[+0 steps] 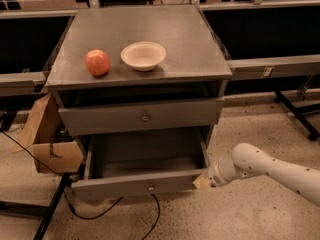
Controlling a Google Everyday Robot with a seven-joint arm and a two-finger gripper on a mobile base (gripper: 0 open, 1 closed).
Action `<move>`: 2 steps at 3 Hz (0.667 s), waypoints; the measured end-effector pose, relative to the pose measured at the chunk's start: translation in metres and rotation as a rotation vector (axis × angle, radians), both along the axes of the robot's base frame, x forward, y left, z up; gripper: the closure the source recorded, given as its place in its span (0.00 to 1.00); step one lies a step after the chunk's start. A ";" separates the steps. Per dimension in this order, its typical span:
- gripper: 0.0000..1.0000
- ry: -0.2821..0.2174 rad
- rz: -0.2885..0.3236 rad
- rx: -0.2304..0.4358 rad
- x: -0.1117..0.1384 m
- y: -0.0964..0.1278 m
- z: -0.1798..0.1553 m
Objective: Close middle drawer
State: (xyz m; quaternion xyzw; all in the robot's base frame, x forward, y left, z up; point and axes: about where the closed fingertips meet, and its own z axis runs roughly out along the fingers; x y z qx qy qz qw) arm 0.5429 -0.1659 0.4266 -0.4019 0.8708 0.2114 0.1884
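Observation:
The middle drawer [145, 184] is pulled out of the grey cabinet; its deep plain tray shows empty and its low front carries a tiny central knob [150, 188]. My gripper [202, 182] at the end of the white arm [265, 169] rests against the right end of that drawer front. The upper drawer [142, 116], with the larger round knob, sits slightly out above it. The lowest drawer is hidden below.
A red apple [97, 62] and a white bowl [143, 55] sit on the cabinet top [190, 44]. A cardboard box [47, 139] stands to the cabinet's left. A black cable [105, 211] runs on the floor under the drawer. Black table frames flank both sides.

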 end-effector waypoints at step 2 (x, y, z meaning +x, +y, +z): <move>1.00 -0.023 -0.022 0.014 0.016 0.003 0.002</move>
